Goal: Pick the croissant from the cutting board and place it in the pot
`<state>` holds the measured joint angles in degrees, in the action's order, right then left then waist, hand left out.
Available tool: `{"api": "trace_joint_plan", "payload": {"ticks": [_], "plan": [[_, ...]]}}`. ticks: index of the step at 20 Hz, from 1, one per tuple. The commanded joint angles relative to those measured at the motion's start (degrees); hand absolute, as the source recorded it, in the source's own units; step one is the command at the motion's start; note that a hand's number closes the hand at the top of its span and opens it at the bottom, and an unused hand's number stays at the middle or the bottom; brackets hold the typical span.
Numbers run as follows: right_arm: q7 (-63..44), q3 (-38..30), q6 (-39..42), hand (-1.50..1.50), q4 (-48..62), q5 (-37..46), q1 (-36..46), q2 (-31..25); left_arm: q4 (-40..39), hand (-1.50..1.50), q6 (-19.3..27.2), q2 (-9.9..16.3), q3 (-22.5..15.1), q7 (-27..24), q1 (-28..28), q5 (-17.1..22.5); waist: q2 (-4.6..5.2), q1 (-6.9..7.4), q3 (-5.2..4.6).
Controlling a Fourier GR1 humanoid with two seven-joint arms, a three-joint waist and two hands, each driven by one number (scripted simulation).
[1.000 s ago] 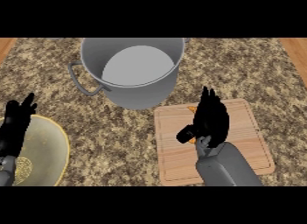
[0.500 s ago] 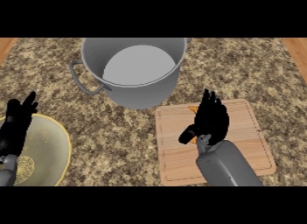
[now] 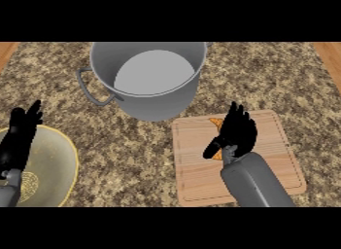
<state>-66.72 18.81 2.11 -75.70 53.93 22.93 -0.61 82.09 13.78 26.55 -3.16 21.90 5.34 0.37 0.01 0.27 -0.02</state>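
The croissant [image 3: 216, 122] lies on the wooden cutting board [image 3: 273, 165] at the right, almost wholly hidden. Only orange slivers show, left of the fingers and beside the thumb. My right hand [image 3: 236, 133] lies over it, fingers stretched toward the far edge and thumb out to the left, so it is open. The grey pot [image 3: 153, 102] stands upright just beyond the board's far left corner, with nothing in it. My left hand [image 3: 16, 141] rests open at the left edge, fingers up.
A yellow bowl [image 3: 55, 165] sits at the lower left under my left hand. The pot's handle [image 3: 90, 92] sticks out toward the left. Speckled counter lies between bowl and board, with wooden strips along both far sides.
My right hand has barely shifted over the croissant, its thumb drawn in slightly. The left hand stays where it was.
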Motion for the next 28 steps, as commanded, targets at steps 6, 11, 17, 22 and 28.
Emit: {"api": "trace_joint_plan", "payload": {"ticks": [6, 11, 17, 22, 28], "plan": [[-5.98, 0.91, -3.52, -1.5, 3.12, -1.07, -3.06, 0.58, -0.66, 0.0, -0.25, -2.08, 0.92, -0.98, -0.2, -1.85, -0.03, -0.24, 0.01], [-6.92, -0.26, -6.0, -1.5, 7.49, -3.71, 1.95, 0.58, -0.99, 0.0, -4.18, -0.64, 2.71, -1.44, -0.06, -0.65, 0.03, 0.27, 0.02], [-2.17, -2.55, -6.08, -1.5, 9.88, -3.76, 0.78, 0.58, -2.04, 0.0, -1.63, -4.01, 2.77, -0.5, 1.28, -3.75, 0.01, -0.15, 0.02], [2.44, -3.82, -7.55, 1.5, 11.07, -4.85, 0.23, 0.59, -6.03, 0.0, -4.38, -4.48, 5.33, -3.89, 2.03, -4.0, 0.01, -0.15, 0.02], [7.59, -2.8, -12.05, 1.5, 19.28, 3.83, 1.97, -0.31, 2.27, 0.0, -6.29, -2.69, 6.56, 0.37, -2.09, -3.46, 0.03, 0.28, 0.03]]}}
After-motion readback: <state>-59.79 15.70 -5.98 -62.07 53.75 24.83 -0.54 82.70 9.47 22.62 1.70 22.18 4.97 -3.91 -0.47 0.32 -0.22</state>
